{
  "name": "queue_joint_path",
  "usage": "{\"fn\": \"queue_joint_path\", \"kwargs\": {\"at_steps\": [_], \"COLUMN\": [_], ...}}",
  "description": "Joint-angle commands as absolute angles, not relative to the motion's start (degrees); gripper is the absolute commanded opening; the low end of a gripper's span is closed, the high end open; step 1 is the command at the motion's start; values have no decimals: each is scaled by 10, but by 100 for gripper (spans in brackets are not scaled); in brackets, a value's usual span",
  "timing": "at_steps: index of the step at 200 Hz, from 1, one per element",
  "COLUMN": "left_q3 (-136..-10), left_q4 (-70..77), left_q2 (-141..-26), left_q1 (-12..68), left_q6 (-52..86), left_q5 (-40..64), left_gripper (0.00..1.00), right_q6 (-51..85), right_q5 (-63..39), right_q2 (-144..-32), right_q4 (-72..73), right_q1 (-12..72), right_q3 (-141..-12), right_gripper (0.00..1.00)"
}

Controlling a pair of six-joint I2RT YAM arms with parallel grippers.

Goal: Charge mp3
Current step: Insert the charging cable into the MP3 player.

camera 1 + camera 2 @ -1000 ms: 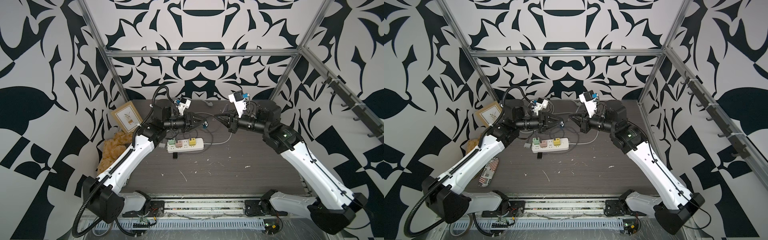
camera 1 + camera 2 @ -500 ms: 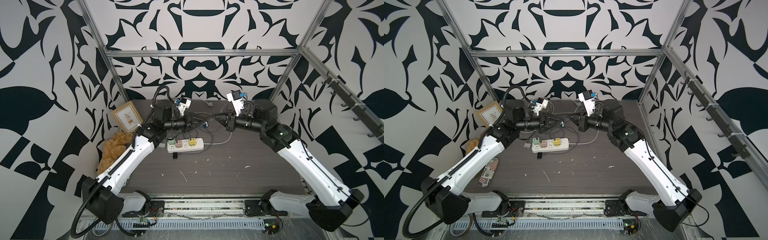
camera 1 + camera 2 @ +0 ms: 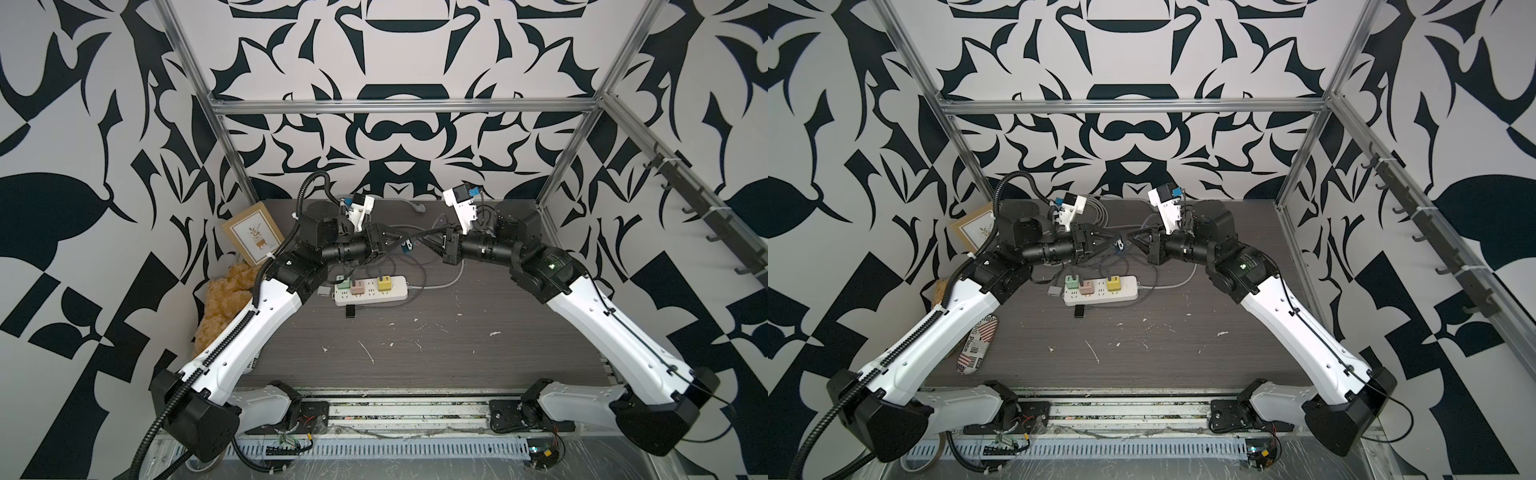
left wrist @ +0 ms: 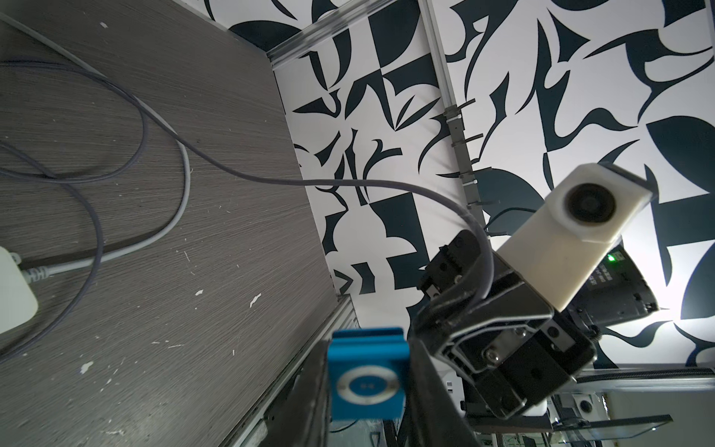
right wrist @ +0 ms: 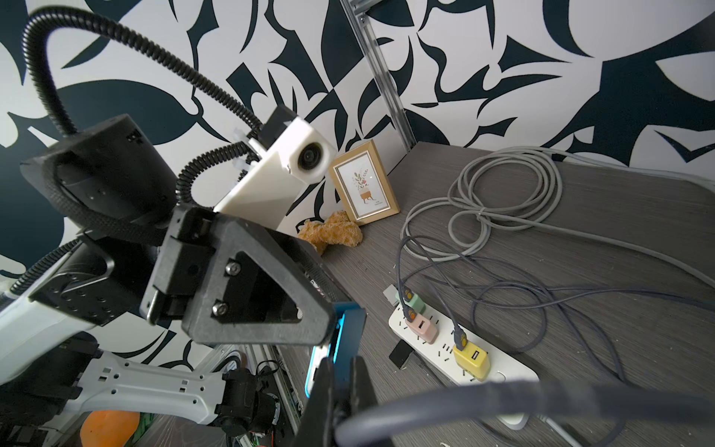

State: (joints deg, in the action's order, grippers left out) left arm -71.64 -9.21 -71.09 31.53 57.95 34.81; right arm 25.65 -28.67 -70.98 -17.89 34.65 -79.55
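Midair, your left end effector [image 4: 368, 402] grips the blue mp3 [image 4: 365, 371] while your right end effector [image 3: 1133, 238] pinches shut on the grey cable [image 4: 271, 178], tips close together.

You will see that the mp3 [image 4: 365, 383] has a blue metal case with a satin finish. The table [image 3: 415, 353] is matt grey wood grain, scuffed. The power strip [image 3: 395, 293] is smooth white plastic. The cable [image 4: 271, 180] is matt grey.
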Motion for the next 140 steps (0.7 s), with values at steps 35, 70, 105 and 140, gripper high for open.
{"fn": "queue_joint_path", "kwargs": {"at_steps": [35, 70, 105, 140], "left_q3": [-707, -706, -706, -706], "left_q4": [-116, -118, -114, -109], "left_q2": [-698, -698, -698, -700], "left_q1": [317, 317, 318, 317], "left_q6": [566, 566, 567, 566], "left_q5": [324, 318, 316, 318], "left_gripper": [0, 0, 0, 0], "right_q6": [317, 330, 334, 331], "right_q5": [-288, -291, -292, -289], "right_q2": [-704, -706, -712, -719], "right_q4": [-128, -122, -122, -126], "right_q1": [351, 354, 360, 362], "right_q3": [-823, -822, -815, -808], "right_gripper": [0, 0, 0, 0]}}
